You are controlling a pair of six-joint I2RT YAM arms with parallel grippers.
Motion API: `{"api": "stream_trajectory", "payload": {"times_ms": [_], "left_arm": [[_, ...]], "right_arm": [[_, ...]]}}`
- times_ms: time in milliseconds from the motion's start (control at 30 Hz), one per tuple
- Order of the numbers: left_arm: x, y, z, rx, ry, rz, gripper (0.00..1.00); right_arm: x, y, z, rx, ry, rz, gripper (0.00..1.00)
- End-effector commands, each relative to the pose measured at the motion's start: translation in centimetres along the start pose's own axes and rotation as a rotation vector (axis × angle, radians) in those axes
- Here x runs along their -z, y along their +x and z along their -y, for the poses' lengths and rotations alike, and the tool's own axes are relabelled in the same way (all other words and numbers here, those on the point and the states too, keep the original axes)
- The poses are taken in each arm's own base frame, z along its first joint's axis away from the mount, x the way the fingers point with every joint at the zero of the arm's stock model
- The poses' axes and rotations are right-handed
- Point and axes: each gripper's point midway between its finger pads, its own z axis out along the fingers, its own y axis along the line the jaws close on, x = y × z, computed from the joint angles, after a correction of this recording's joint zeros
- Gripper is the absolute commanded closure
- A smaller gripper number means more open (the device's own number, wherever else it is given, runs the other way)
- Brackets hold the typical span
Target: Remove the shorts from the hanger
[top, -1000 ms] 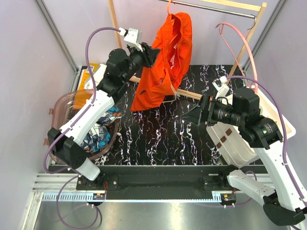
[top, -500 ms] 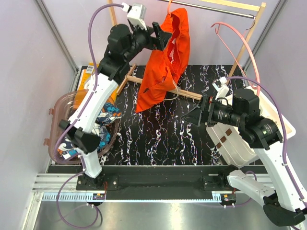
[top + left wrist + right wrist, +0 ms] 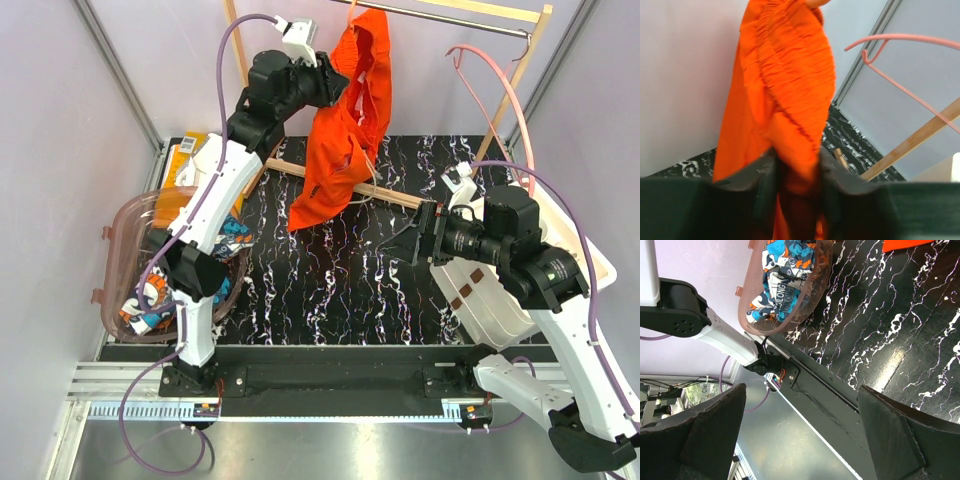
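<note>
Left wrist view: the left hand [image 3: 797,177] is clamped on a fold of the orange shorts [image 3: 785,85], which hang under the rail [image 3: 440,17] from a hanger [image 3: 353,10] mostly hidden by cloth. The step looks like the pull-off. Next, draw the cloth down and away from the rail until it slips free. The right hand [image 3: 800,410] gapes empty, well below the rail. The patterned shorts [image 3: 785,275] lie in the basin [image 3: 807,305], far from the rail — done, I'd judge.

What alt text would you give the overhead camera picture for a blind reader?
The left gripper pinches orange shorts hanging from a rail above a black marbled table. The right gripper hangs open; patterned shorts lie in a pink tub at left.
</note>
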Motion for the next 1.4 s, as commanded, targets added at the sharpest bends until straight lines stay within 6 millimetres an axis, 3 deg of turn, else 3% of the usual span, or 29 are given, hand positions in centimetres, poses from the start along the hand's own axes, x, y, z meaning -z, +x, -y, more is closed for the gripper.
{"api": "stream_trajectory", "payload": {"times_ms": [0, 133, 167, 233, 267, 333, 367, 533, 900, 1133, 1367], "left_arm": [[0.3, -4.3, 1.2, -0.065, 0.046, 0.130, 0.88], [0.2, -5.2, 1.0, -0.086, 0.041, 0.175, 1.00], [0.0, -4.8, 0.9, -0.088, 0.050, 0.169, 1.00], [0.4, -6.2, 1.7, -0.096, 0.079, 0.228, 1.00], [0.2, -5.4, 1.6, -0.087, 0.088, 0.221, 1.00], [1.1, -7.1, 2.6, -0.097, 0.119, 0.286, 1.00], [1.1, -6.7, 2.9, -0.088, 0.146, 0.282, 1.00], [2.9, -9.7, 5.8, -0.100, 0.273, 0.413, 1.00], [4.7, -11.8, 7.8, -0.063, 0.386, 0.525, 1.00], [6.4, -11.8, 8.9, -0.047, 0.446, 0.528, 1.00], [9.4, -9.0, 9.5, -0.024, 0.467, 0.435, 1.00]], "right_arm": [[-0.1, -0.1, -0.1, 0.030, -0.005, 0.009, 0.00], [0.0, 0.0, 0.1, 0.033, 0.005, 0.009, 0.00], [0.0, -0.1, 0.1, 0.036, 0.004, 0.012, 0.00], [-0.2, 0.0, 0.4, 0.035, 0.012, 0.006, 0.00], [-0.2, 0.0, 0.4, 0.036, 0.011, 0.007, 0.00], [-0.4, -0.1, 0.6, 0.038, 0.017, 0.004, 0.00], [-0.4, -0.1, 0.6, 0.039, 0.019, 0.004, 0.00], [-0.6, -0.2, 0.8, 0.041, 0.026, 0.004, 0.00], [-0.7, -0.3, 1.0, 0.049, 0.036, 0.006, 0.00], [-0.8, -0.7, 1.0, 0.059, 0.042, 0.005, 0.00], [-0.8, -1.1, 1.1, 0.083, 0.051, 0.013, 0.00]]}}
